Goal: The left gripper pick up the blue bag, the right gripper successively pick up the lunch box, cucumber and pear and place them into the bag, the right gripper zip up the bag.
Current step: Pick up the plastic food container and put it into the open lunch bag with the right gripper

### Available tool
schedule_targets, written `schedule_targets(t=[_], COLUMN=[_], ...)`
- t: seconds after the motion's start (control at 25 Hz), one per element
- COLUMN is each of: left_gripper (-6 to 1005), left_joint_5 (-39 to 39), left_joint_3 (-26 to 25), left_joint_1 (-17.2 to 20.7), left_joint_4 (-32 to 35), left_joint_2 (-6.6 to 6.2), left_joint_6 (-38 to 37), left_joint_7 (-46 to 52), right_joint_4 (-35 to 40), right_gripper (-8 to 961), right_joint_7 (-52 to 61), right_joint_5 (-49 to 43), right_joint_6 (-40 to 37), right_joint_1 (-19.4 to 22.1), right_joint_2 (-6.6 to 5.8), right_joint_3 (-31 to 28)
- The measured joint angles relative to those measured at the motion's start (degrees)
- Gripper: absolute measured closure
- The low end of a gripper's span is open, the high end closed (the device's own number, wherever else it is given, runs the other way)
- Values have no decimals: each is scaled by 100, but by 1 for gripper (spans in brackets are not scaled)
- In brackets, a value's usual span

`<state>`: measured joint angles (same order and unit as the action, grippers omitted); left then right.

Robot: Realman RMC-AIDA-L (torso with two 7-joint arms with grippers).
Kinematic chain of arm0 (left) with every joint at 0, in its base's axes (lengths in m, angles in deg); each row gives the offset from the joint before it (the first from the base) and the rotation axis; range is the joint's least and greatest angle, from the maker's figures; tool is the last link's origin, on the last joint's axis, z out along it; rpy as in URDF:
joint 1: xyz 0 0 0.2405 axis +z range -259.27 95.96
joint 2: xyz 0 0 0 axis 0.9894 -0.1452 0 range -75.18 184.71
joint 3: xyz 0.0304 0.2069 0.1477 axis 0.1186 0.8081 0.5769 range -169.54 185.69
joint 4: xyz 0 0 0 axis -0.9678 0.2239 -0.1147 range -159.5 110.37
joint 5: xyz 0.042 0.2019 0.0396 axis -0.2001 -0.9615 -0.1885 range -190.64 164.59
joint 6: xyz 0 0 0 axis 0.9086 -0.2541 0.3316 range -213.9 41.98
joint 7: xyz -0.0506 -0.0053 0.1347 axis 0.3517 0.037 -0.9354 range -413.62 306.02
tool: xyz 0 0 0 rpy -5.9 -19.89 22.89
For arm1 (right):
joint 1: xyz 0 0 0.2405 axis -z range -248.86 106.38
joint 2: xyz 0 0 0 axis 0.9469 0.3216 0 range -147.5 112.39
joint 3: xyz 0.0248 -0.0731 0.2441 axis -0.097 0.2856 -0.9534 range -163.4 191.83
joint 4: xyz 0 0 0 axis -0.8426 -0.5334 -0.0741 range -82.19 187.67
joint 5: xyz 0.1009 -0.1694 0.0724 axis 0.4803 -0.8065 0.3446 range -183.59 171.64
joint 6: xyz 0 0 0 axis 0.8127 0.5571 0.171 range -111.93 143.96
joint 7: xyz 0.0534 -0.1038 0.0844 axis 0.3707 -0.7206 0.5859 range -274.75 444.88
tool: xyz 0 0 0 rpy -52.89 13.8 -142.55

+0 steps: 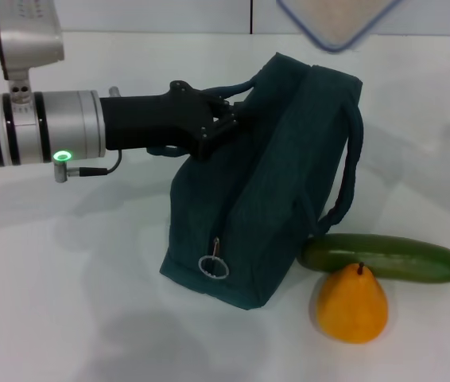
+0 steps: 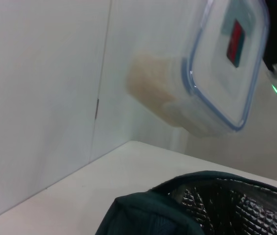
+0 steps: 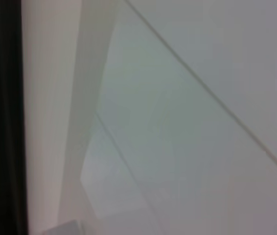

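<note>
- While the left gripper [image 1: 229, 119] pinches the blue bag [image 1: 273, 199] by its top edge, left of the bag, the lunch box [image 1: 336, 20] hangs above it.
- Next, I think, the box must go down into the open bag.
- Right gripper: fingers unseen, cannot tell.
- Cucumber [image 1: 384, 257] and pear [image 1: 352, 304] wait right of the bag.
- Red-and-dark label [image 2: 235, 36]: no words readable.

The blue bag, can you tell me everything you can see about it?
The blue bag is dark teal cloth with two loop handles. It stands on the white table, leaning a bit. The left pincer grips it at the top near one handle. A zipper runs down its side and ends in a metal ring pull. The left wrist view shows the top open, with shiny silver quilted lining inside. The cucumber lies against its bottom corner, and the pear sits close by.
</note>
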<state>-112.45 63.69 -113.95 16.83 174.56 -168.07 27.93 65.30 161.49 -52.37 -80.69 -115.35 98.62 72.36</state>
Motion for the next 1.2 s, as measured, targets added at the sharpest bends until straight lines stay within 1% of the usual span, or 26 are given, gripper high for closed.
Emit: schedule_targets(t=[0.2,0.32,0.44,0.56,0.68,0.8,1.0,1.12,1.2], left_gripper=[953,953,953,953,953,954,954,955,955], left_joint_5=[17,80,128,130,143,162,241,243,244], left_joint_3=[101,112,114,109,110,92,86,84,101], left_joint_1=[-68,-80,-81,-46,-25,-24,-22,-21,-22], left_joint_4=[-16,-22,-29,-30,-36,-61,-74,-78,-82], left_joint_2=[3,9,8,4,3,2,0,0,0], left_joint_6=[2,2,5,105,269,304,361,368,373], left_joint_7=[-55,-95,-122,-170,-197,-221,-278,-283,-285], right_joint_4=[-8,-30,-25,50,181,326,413,464,469], right_gripper=[857,857,858,858,858,858,858,858,858], right_joint_7=[119,119,119,119,121,162,172,151,155], right_joint_5=[3,3,2,2,-3,-48,-66,-71,-154], right_joint_6=[465,606,621,573,419,301,227,189,193], right_joint_1=[-237,-248,-154,90,415,794,1263,1427,1447], right_joint_2=[2,2,2,1,1,-18,-51,-74,-96], right_joint_3=[473,766,981,1198,1284,1347,1522,1536,1546])
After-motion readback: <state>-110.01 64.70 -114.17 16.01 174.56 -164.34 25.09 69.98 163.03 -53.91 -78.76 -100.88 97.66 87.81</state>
